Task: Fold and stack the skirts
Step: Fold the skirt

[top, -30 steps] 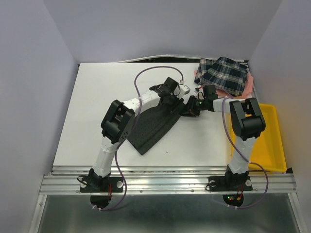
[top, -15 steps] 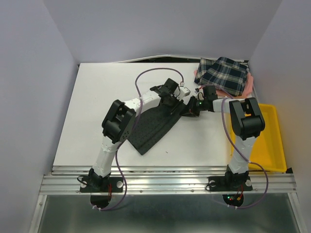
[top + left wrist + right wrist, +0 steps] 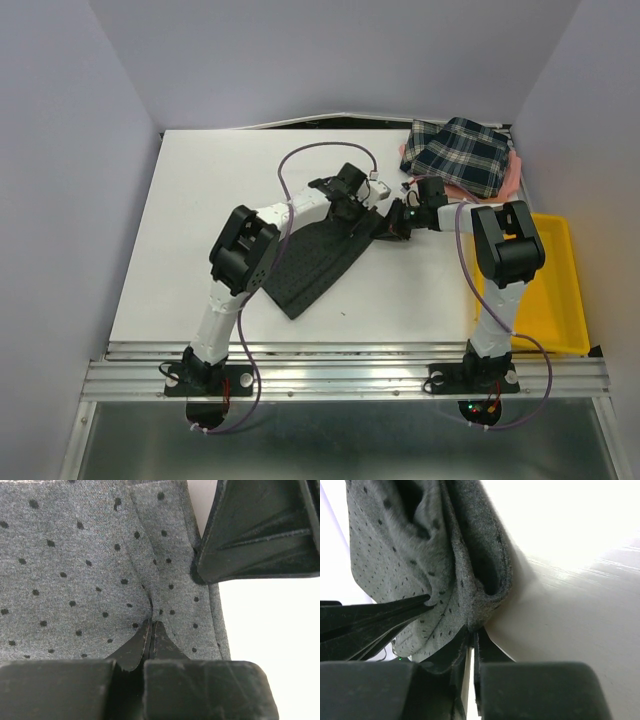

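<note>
Left gripper (image 3: pixel 151 639): tips pressed together on a fold of the dotted skirt (image 3: pixel 75 555)
Right gripper (image 3: pixel 472 642): pinched on a bunched edge of the same skirt
Dotted skirt: lies on the white table (image 3: pixel 200 220), its far right corner in both grips
Plaid skirt (image 3: pixel 462 155): on the pink skirt (image 3: pixel 512 178), far right corner of the table
Tray (image 3: pixel 560 300): yellow, right edge

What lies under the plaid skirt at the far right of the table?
A pink skirt lies under the plaid skirt; only its edges show. Its middle is covered, so anything else there cannot be seen.
</note>
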`<state>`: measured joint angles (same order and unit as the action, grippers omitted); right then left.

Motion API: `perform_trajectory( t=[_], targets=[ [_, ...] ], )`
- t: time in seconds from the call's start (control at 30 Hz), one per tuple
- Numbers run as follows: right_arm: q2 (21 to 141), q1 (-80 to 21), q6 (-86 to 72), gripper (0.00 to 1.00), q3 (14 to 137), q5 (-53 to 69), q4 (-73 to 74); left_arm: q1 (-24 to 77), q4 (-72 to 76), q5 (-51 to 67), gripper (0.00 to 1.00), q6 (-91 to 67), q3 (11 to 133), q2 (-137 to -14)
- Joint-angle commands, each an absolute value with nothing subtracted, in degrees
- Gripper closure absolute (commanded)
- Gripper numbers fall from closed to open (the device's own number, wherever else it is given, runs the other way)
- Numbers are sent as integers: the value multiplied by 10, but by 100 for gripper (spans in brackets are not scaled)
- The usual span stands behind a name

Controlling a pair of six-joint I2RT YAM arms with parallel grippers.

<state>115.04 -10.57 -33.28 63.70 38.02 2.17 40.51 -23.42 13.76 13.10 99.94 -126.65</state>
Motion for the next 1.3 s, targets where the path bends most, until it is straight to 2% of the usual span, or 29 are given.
perform_trajectory(
  t=[0.0, 0.03, 0.07, 1.27],
  targets=[
    [1172, -106, -326, 95, 618, 336, 26, 410, -268, 157, 100, 132, 985, -1208],
    [1173, -106, -326, 99, 618, 337, 24, 411, -272, 163, 100, 132, 984, -1206],
    [1174, -106, -328, 99, 619, 337, 24, 411, -275, 163, 100, 131, 980, -1202],
    [1174, -106, -330, 99, 612, 331, 24, 437, -272, 200, 100, 112, 1022, -1209]
  ],
)
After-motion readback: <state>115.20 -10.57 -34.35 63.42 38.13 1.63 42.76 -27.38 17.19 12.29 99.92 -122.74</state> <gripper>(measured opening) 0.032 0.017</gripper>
